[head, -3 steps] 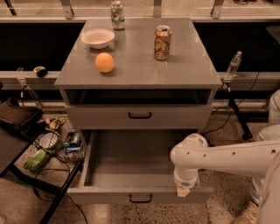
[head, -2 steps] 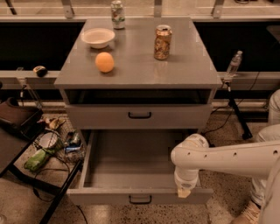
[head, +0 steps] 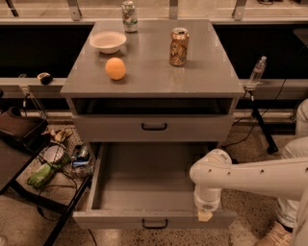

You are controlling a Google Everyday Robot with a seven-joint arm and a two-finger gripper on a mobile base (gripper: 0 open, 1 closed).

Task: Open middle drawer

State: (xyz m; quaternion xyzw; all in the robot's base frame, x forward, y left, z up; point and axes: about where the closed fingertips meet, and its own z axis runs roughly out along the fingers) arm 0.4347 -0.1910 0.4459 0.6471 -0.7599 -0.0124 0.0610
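Observation:
The middle drawer is pulled far out of the grey cabinet. Its wide, shallow grey tray is bare, and its flat front carries a small black bar handle. My gripper hangs at the end of the white arm, pointing down. It sits at the right end of the drawer's front rim, to the right of the handle and apart from it. Above the open drawer, another grey drawer front with a black handle is closed.
On the cabinet top stand an orange, a white bowl, a brown can and a second can at the back. A dark side table and a basket of clutter stand left. A water bottle stands right.

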